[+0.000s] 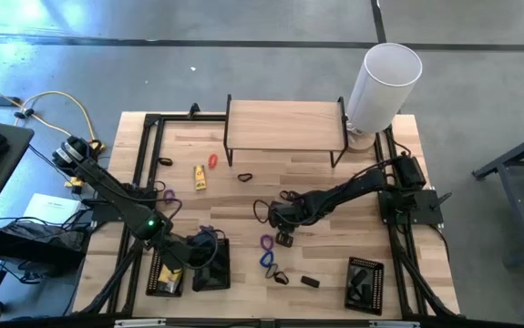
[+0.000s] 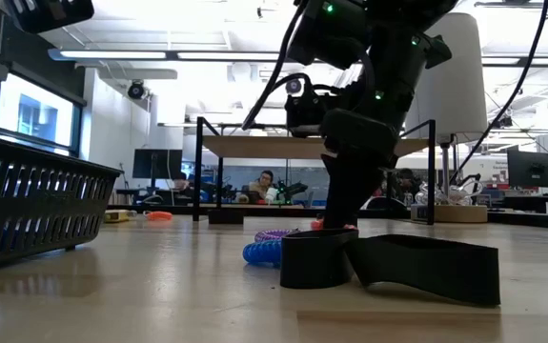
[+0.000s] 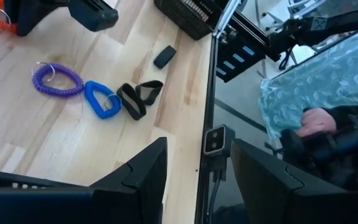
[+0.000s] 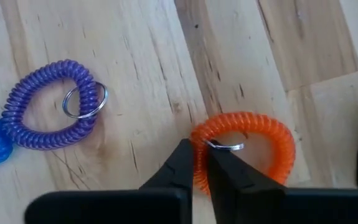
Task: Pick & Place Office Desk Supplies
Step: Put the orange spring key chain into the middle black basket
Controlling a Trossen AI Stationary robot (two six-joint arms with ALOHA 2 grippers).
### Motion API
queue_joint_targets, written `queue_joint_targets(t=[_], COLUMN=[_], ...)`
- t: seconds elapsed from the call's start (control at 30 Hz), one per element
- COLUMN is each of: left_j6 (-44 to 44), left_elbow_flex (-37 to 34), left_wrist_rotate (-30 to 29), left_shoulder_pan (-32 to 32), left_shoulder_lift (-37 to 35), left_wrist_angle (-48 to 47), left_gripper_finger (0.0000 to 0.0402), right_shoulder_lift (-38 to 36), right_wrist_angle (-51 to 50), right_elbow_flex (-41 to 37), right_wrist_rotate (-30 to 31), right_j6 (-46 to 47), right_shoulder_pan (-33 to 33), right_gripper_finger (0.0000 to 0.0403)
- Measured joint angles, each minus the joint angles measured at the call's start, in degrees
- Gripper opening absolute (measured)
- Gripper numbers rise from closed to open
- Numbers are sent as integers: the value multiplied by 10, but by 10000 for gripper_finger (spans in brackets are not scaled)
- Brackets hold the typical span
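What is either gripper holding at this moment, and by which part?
The right gripper is shut on the orange coiled plastic loop, pinching the coil's rim beside its metal ring. The left gripper is open over the table edge, holding nothing.

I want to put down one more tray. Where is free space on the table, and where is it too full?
Bare wood lies between the wooden shelf and the right gripper, and beside the right mesh tray. It is crowded near the purple coil, blue coil, black clip and left trays.
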Motion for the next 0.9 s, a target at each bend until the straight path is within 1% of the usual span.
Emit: queue_joint_targets(t=[0.17, 0.27, 0.33, 0.4, 0.5, 0.6, 0.73, 0.8, 0.9], left_j6=[16, 22, 34, 73, 177, 325, 519, 585, 645], left_elbow_flex=[0, 0, 0, 0, 0, 0, 0, 0, 0], left_wrist_rotate=[-10, -10, -11, -11, -10, -11, -11, -11, -11], left_shoulder_pan=[6, 16, 24, 33, 47, 62, 76, 86, 106], left_shoulder_lift=[0, 0, 0, 0, -2, -3, -3, -3, -3], left_wrist_angle=[13, 13, 20, 32, 65, 108, 158, 175, 189], left_gripper_finger=[172, 172, 172, 172, 172, 172, 172, 172, 172], right_shoulder_lift=[-27, -62, -96, -131, -174, -214, -259, -268, -269], right_wrist_angle=[-24, -79, -70, -76, -68, -35, -3, 9, 84], right_elbow_flex=[3, 11, 25, 38, 44, 48, 49, 48, 49], right_wrist_rotate=[-1, -18, -28, -29, -42, -79, -78, -83, -120], right_j6=[11, 14, 22, 26, 31, 53, 100, 117, 127], right_shoulder_pan=[1, 9, 17, 29, 53, 73, 92, 101, 106], right_gripper_finger=[8, 6, 5, 4, 3, 3, 3, 3, 3])
